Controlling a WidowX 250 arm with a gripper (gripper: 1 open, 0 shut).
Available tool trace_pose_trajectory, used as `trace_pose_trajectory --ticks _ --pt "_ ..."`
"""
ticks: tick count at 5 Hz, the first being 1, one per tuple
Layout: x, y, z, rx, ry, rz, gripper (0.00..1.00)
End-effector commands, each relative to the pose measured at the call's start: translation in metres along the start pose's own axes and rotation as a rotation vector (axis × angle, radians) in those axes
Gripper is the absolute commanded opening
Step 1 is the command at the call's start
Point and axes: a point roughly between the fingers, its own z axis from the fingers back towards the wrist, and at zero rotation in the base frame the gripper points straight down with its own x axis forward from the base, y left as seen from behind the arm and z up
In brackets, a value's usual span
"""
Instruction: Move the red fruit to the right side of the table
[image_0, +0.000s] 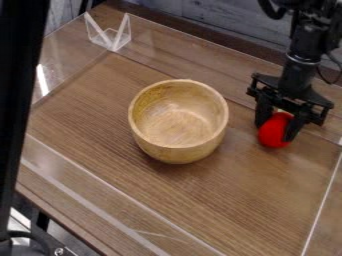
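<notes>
My black pincer (282, 112) points straight down at the right side of the table (160, 205), its jaws spread apart on either side of the red fruit (275, 131). The fruit sits on the wood-grain surface beneath me, just right of the round wooden bowl (178, 121) at the centre.

The table (201, 200) is brown wood grain, its planks running diagonally across the view. Low clear acrylic walls (80, 205) border the table on all sides and catch pale glare, brightest along the table's left edge. At the table's far left corner stands a small clear acrylic bracket (107, 32). A dark vertical bar (16, 110) crosses the view left of the table. Beyond the table's far edge the surroundings are dim and indistinct.
</notes>
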Motion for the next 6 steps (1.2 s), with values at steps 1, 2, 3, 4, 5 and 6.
trace_pose_trajectory --ticks 1,2,3,4,5,6 --pt "0.014 0.009 0.014 -0.003 -0.072 0.021 0.00" --pt "0.017 0.015 0.014 0.000 -0.086 0.029 0.00" --pt "0.018 0.019 0.013 0.002 -0.088 0.039 1.00" --pt "0.019 0.021 0.012 0.002 -0.095 0.049 1.00" --pt "0.018 0.021 0.013 0.000 -0.109 0.051 0.00" --pt "0.015 0.017 0.015 -0.005 -0.121 0.053 1.00"
